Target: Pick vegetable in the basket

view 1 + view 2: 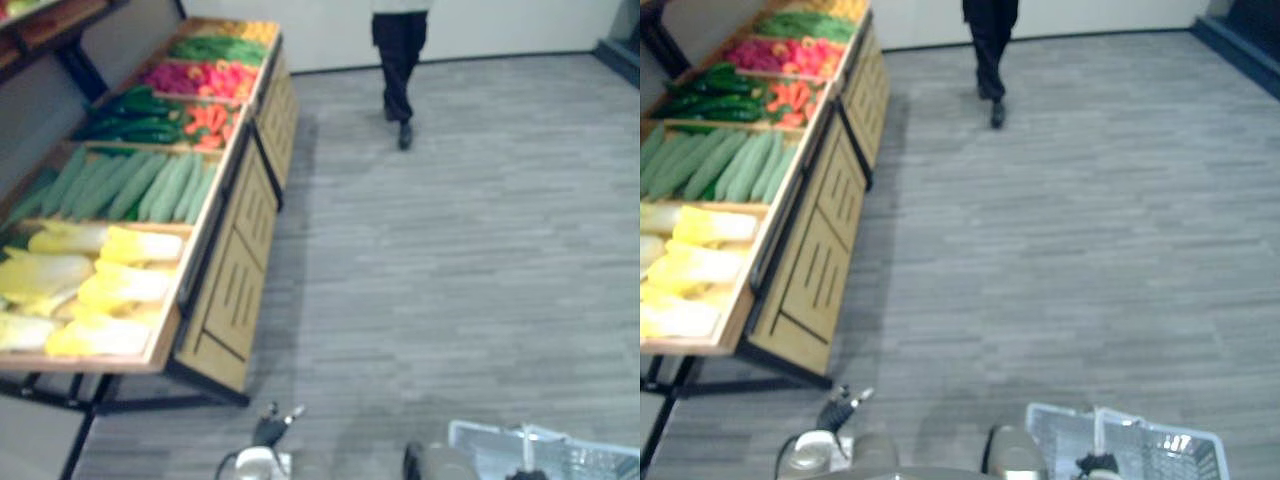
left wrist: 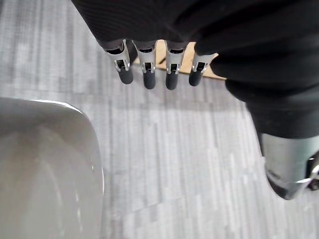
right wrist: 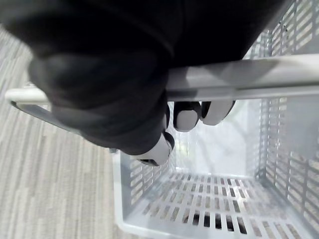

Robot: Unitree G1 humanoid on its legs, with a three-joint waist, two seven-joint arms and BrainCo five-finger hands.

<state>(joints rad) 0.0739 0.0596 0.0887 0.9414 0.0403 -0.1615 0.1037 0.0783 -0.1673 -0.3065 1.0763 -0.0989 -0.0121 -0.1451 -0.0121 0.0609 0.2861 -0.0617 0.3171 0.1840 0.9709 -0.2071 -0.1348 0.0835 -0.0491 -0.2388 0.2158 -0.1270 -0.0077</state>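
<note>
Holding the empty basket (image 3: 199,196) by its handle (image 3: 259,82): right hand (image 3: 186,117) curled round the bar, left hand (image 2: 149,69) hanging with fingers straight, nothing in it. Vegetables (image 1: 140,110) lie in the wooden stand (image 1: 235,300) on the robot's left, well apart from both hands. Pale green gourds (image 1: 140,185) look stiff, smooth and probably slippery, so wrap at mid-length; leafy cabbages (image 1: 100,270) look bulky, soft-edged, bruise-prone.

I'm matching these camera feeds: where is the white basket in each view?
Left eye view: basket at the lower right corner.
Right eye view: lower right, nearer the middle.
Right wrist view: below the right robot hand, curled round its handle.
Left wrist view: left robot hand over floor instead.
Shared landmark: the grey plank floor.
</note>
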